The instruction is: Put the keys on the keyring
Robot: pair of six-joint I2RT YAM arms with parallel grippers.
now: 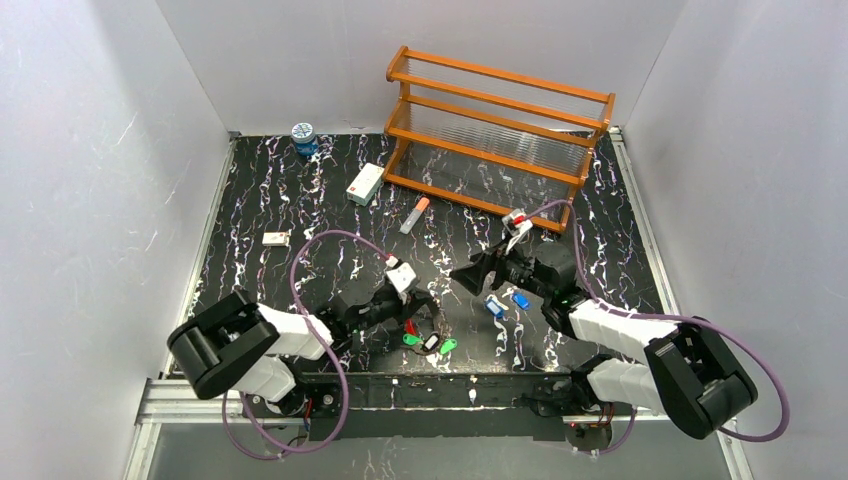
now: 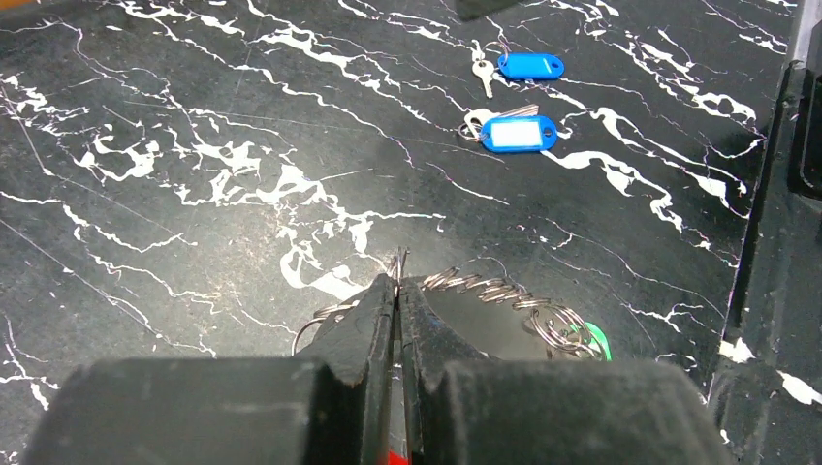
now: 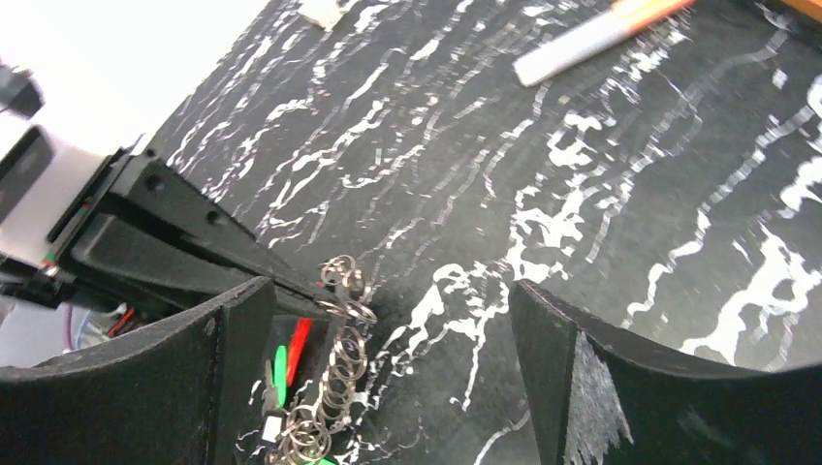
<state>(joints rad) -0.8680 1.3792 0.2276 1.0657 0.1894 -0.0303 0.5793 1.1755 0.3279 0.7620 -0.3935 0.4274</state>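
Marbled tabletop (image 2: 194,116): blue keys (image 2: 519,133) in left wrist view, tube (image 3: 582,44) in right

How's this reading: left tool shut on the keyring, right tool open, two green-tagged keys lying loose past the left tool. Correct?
One slip: the loose keys have blue tags, not green, as the left wrist view shows. The rest holds: left tool shut on the keyring, right tool open.

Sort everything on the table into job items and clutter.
Job: keyring, pinched in the left gripper; green keys; blue keys.
Clutter: rack, jar, white box, tube, small card.
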